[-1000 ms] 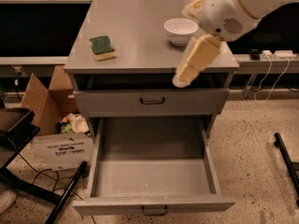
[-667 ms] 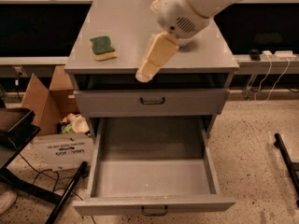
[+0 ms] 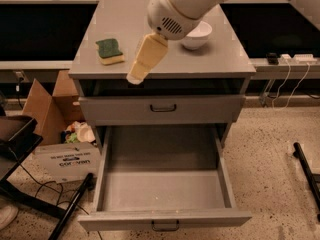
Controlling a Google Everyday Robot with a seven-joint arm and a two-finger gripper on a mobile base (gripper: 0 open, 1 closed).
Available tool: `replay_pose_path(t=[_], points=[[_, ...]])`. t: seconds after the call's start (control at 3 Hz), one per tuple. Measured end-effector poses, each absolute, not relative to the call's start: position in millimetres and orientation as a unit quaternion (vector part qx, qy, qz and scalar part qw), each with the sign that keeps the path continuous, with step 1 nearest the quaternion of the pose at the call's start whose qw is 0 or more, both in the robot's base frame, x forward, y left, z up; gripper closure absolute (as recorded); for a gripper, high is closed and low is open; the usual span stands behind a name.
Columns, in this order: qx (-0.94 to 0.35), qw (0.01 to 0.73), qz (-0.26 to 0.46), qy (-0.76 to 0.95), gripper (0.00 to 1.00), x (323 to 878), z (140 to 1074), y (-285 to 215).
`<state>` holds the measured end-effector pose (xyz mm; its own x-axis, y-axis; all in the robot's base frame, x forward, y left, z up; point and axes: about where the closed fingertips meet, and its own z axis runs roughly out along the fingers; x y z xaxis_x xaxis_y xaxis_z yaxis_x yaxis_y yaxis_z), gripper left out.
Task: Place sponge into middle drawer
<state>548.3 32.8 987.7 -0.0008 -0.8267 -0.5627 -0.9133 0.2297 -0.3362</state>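
The sponge (image 3: 110,51), yellow with a dark green top, lies on the left part of the grey cabinet top (image 3: 225,59). My gripper (image 3: 135,76), cream-yellow on a white arm, hangs over the front edge of the top, pointing down and left. It is just right of the sponge, apart from it, and holds nothing. The middle drawer (image 3: 165,186) is pulled out wide below, and its grey tray has nothing in it. Its front panel with the small dark handle (image 3: 165,227) is nearest the camera.
A white bowl (image 3: 198,34) stands at the back right of the top, partly behind my arm. A shut grey drawer front with a black handle (image 3: 163,107) sits under the top. Cardboard boxes (image 3: 45,104) and a black stand (image 3: 15,134) are on the left, cables (image 3: 290,79) on the right.
My arm has swung left across the cabinet top, from in front of the bowl to just right of the sponge. The bowl has come back into view. The sponge and drawer have not moved.
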Motion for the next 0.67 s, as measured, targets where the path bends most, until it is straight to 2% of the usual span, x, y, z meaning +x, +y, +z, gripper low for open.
replay_pose_path(t=[0.33,0.67], points=[[-0.605,0.359,0.065,0.708,0.00,535,986,34],[-0.563,0.396,0.083,0.721,0.00,559,967,52]])
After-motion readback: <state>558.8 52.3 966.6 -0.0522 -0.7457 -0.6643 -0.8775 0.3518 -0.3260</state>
